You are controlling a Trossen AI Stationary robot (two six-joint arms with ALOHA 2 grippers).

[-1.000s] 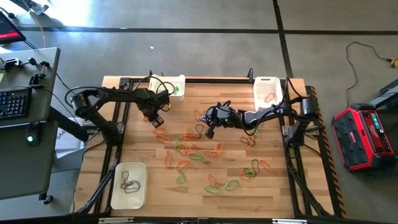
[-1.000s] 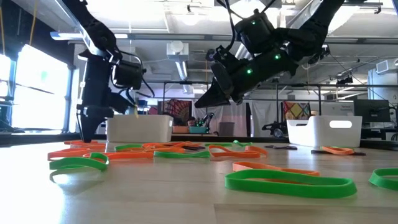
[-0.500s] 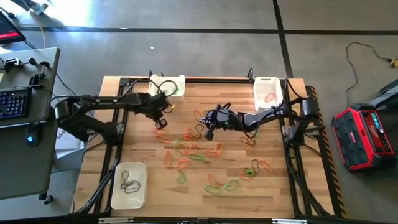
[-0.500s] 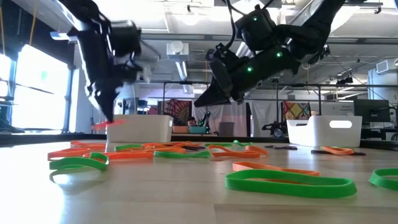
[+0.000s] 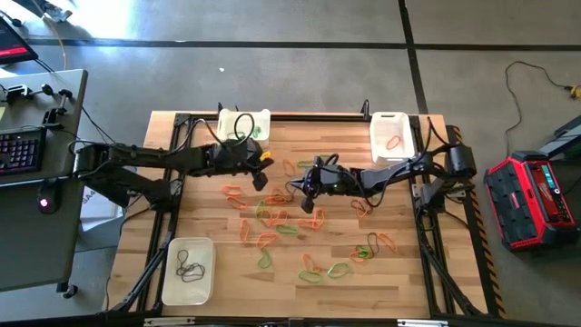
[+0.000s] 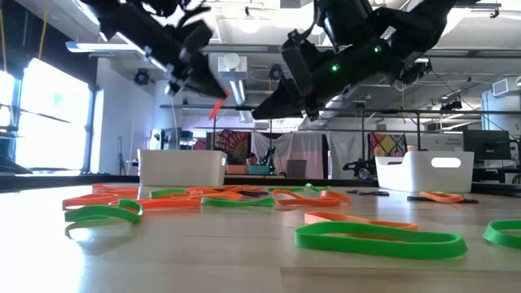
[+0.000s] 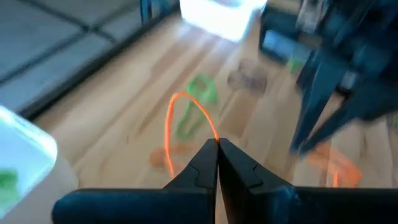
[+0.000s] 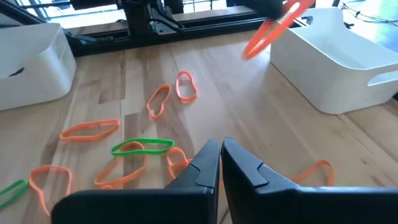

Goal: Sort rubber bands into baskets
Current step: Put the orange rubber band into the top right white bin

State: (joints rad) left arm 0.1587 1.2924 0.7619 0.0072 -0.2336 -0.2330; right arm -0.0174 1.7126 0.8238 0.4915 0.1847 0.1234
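My left gripper [image 5: 260,163] is raised over the table's far middle, shut on an orange rubber band [image 7: 186,118]. That band also shows in the low view [image 6: 218,106]. My right gripper [image 5: 298,189] hovers just to its right, shut, with nothing between its fingers [image 8: 221,149]. Many green, orange and dark rubber bands [image 5: 281,222] lie flat on the wooden table. Three white baskets stand on it. The far-left basket [image 5: 234,123] holds green bands, the far-right basket [image 5: 379,136] an orange one, and the near-left basket [image 5: 172,272] dark ones. My left gripper pinches one spot of the orange band's loop [image 7: 213,138] between its two fingertips. The fingers slant down toward the table's right side. The rest of the loop hangs slack beyond and below the tips, lifted clear of the table.
The two grippers are close together above the far middle. Loose bands are thickest around the table's centre [image 5: 272,218], with more toward the near right [image 5: 372,245]. A black frame [image 5: 318,116] runs along the table's far edge between the two far baskets.
My left gripper was pointing down at the table beside the far-left basket. It has taken hold of an orange band, risen, tipped up to a shallow slant and swung toward the table's right. The band is lifted clear and now hangs from its fingertips.
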